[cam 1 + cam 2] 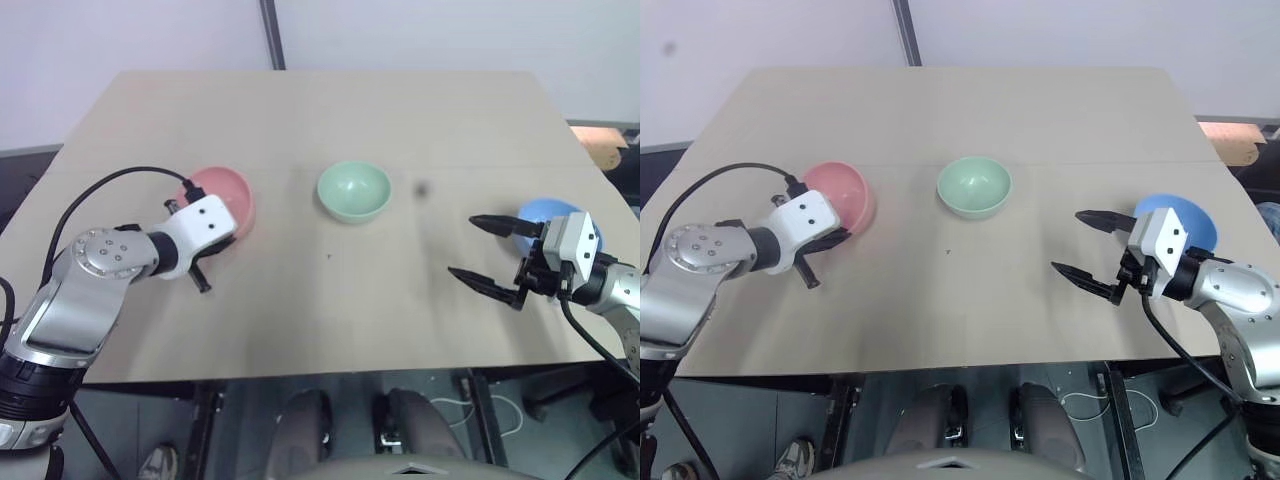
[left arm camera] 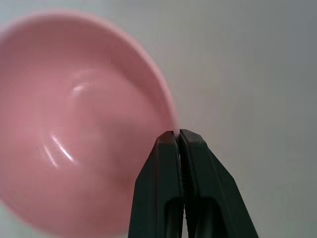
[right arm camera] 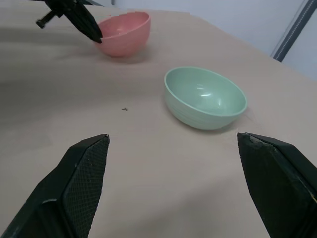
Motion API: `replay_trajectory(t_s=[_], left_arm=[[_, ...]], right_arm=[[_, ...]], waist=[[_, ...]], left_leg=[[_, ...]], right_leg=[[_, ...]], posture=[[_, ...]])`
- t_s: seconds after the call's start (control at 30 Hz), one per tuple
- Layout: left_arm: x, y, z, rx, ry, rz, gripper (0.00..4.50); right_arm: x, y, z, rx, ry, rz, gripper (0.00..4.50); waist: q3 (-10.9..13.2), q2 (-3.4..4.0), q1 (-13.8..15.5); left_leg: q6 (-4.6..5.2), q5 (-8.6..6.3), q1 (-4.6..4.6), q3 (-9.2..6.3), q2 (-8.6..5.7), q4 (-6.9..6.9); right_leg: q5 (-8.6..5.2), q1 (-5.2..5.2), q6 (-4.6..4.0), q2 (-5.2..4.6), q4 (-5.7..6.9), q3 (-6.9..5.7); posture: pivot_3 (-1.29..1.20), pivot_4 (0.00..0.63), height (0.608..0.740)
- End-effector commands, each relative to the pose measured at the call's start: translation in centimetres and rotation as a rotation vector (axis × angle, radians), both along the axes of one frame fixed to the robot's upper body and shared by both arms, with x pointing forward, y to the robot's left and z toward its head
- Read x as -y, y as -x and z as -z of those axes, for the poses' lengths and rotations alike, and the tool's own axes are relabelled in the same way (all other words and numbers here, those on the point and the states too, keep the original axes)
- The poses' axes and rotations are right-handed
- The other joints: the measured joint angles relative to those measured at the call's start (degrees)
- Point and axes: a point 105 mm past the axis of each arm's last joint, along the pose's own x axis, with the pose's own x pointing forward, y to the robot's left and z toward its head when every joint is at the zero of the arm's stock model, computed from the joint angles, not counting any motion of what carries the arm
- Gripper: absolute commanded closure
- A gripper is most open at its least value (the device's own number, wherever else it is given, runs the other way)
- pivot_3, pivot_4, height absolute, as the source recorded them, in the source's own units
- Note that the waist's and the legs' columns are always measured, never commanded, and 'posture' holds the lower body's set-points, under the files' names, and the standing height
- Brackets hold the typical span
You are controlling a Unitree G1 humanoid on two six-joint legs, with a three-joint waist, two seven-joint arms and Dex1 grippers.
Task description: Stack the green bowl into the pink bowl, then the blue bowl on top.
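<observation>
The pink bowl (image 1: 225, 190) stands upright on the left of the table. My left gripper (image 2: 176, 134) is shut on its near rim, one finger inside and one outside. The green bowl (image 1: 353, 190) sits empty at the table's middle, apart from both grippers. The blue bowl (image 1: 545, 210) rests at the right, partly hidden behind my right wrist. My right gripper (image 1: 461, 245) hangs open and empty just left of the blue bowl, pointing across the table toward the green bowl (image 3: 205, 99).
The bowls stand on a beige table (image 1: 330, 290) whose front edge runs just below both grippers. A black cable (image 1: 110, 185) loops off the left wrist. A small dark speck (image 1: 422, 187) lies in front of the green bowl.
</observation>
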Motion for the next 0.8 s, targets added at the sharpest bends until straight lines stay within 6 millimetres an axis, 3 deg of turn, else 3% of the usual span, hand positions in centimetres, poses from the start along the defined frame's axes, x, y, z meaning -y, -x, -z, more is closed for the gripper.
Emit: replay_trajectory(t_s=[0.03, 0.17, 0.43, 0.7, 0.8], left_arm=[[1.9, 1.0, -2.2, 0.06, 0.012, 0.152, 4.42], [4.1, 3.1, -2.0, 0.036, -0.011, 0.384, 4.42], [6.5, 4.0, -0.4, 0.052, -0.043, 0.698, 4.42], [6.0, 5.2, 0.6, -0.063, -0.076, 0.806, 4.42], [5.8, 4.8, 0.4, -0.062, -0.075, 0.784, 3.62]], right_arm=[[0.4, 0.5, -1.6, 0.076, 0.012, 0.017, 0.0], [0.9, 0.5, -1.6, 0.076, 0.017, 0.038, 0.0], [1.0, 0.9, -1.8, 0.084, 0.018, 0.063, 0.0], [1.3, 1.5, -1.7, 0.075, 0.02, 0.089, 0.0], [1.3, 1.3, -1.6, 0.075, 0.014, 0.091, 0.0]], waist=[[0.0, 0.0, 0.0], [0.0, 0.01, -0.1], [0.0, 0.05, 0.0], [0.0, 0.06, -0.1], [0.0, 0.05, -0.1]], left_leg=[[0.0, 0.0, 0.0, 0.0, 0.0, 0.0], [-0.01, 0.01, 0.0, 0.0, 0.0, 0.0], [0.02, 0.0, 0.03, 0.02, -0.01, 0.03], [0.01, 0.01, 0.01, 0.03, -0.01, 0.03], [0.02, 0.01, 0.04, 0.03, -0.01, 0.05]], right_leg=[[0.0, 0.0, 0.0, 0.0, 0.0, 0.0], [0.0, 0.0, 0.0, 0.0, 0.0, 0.0], [0.0, 0.03, 0.01, 0.01, 0.01, 0.01], [-0.01, 0.02, 0.03, 0.04, 0.0, 0.01], [-0.01, 0.02, 0.03, 0.05, 0.02, 0.01]], posture=[[0.0, 0.15, 0.74], [0.0, 0.15, 0.74], [0.0, 0.15, 0.74], [0.0, 0.15, 0.74], [0.0, 0.15, 0.74]])
